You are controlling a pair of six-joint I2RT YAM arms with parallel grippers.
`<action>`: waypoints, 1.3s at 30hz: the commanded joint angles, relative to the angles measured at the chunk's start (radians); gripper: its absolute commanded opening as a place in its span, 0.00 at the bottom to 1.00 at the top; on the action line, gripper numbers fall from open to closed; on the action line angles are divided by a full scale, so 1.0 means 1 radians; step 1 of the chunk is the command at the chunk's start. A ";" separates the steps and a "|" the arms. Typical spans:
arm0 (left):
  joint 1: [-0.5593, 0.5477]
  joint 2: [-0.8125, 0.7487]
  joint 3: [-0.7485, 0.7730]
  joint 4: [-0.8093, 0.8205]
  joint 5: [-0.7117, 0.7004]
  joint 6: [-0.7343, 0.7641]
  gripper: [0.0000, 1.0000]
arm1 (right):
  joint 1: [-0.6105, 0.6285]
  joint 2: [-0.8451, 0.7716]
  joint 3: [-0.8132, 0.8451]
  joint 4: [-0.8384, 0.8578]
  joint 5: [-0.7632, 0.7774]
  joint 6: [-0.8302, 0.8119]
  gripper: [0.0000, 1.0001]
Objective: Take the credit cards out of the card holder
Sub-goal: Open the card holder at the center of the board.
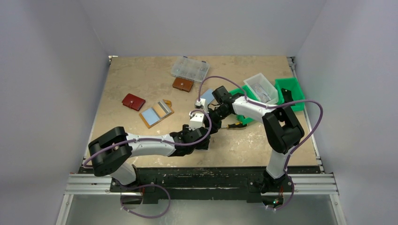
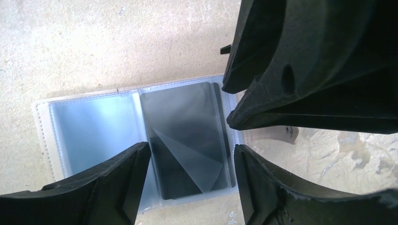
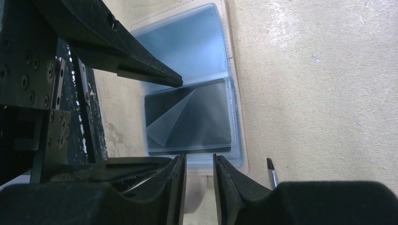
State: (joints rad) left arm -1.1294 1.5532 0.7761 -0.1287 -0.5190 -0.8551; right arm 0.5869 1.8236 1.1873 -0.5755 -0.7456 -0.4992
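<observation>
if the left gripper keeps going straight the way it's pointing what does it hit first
Most likely the clear sleeve over the dark card: it lies right between the open left gripper's fingertips in the left wrist view. Depth is unclear, but nothing shows in between.

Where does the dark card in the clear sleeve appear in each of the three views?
Top external: not visible; the arms cover it.
Left wrist: the dark card sits in the centre, slightly low.
Right wrist: the dark card lies centre-left, at mid-height.
Shared landmark: the empty pale blue sleeve beside it, which shows in both wrist views.
</observation>
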 commanded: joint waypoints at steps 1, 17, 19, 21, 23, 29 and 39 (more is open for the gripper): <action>-0.013 0.002 0.026 -0.045 -0.033 0.001 0.69 | -0.001 -0.033 0.026 0.009 -0.018 -0.006 0.34; -0.013 0.039 0.016 -0.047 -0.022 -0.012 0.70 | -0.001 -0.033 0.026 0.008 -0.018 -0.006 0.34; -0.013 0.045 0.017 -0.050 -0.023 -0.014 0.69 | -0.002 -0.033 0.026 0.008 -0.018 -0.006 0.34; -0.013 0.053 0.018 -0.049 -0.020 -0.013 0.67 | -0.002 -0.033 0.026 0.008 -0.018 -0.007 0.34; -0.013 0.064 0.022 -0.049 -0.015 -0.012 0.67 | -0.002 -0.035 0.026 0.008 -0.018 -0.007 0.34; -0.013 0.082 0.021 -0.051 -0.008 -0.014 0.66 | -0.002 -0.037 0.026 0.008 -0.018 -0.007 0.34; -0.012 0.048 -0.004 -0.056 -0.027 -0.020 0.49 | -0.006 -0.043 0.026 0.008 -0.021 -0.007 0.34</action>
State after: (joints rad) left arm -1.1358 1.5997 0.7902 -0.1295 -0.5629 -0.8803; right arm 0.5804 1.8240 1.1873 -0.5827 -0.7059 -0.4992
